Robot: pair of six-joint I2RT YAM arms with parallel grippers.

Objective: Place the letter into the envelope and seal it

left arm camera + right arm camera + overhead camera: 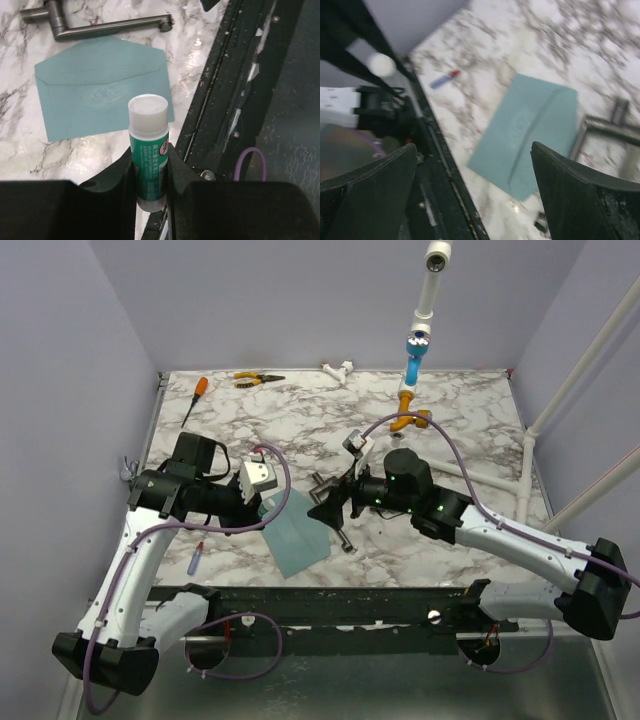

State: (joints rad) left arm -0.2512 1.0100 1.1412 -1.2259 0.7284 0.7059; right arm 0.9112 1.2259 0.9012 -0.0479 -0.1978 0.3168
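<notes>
The teal envelope [296, 533] lies flat on the marble table near the front edge, with a fold line across it. It also shows in the left wrist view [100, 92] and the right wrist view [530, 132]. My left gripper [264, 500] [150, 157] is shut on a green glue stick [148, 145] with a white cap, held well above the table. My right gripper [327, 510] [475, 155] is open and empty, hovering over the envelope's right side. The tan letter is not in view.
A grey metal tool [100, 25] [605, 125] lies just beyond the envelope. A small red-and-blue pen [197, 558] [444, 79] lies at the front left. A screwdriver [195, 395] and pliers [258, 379] lie at the back. The black front rail [330, 605] borders the table.
</notes>
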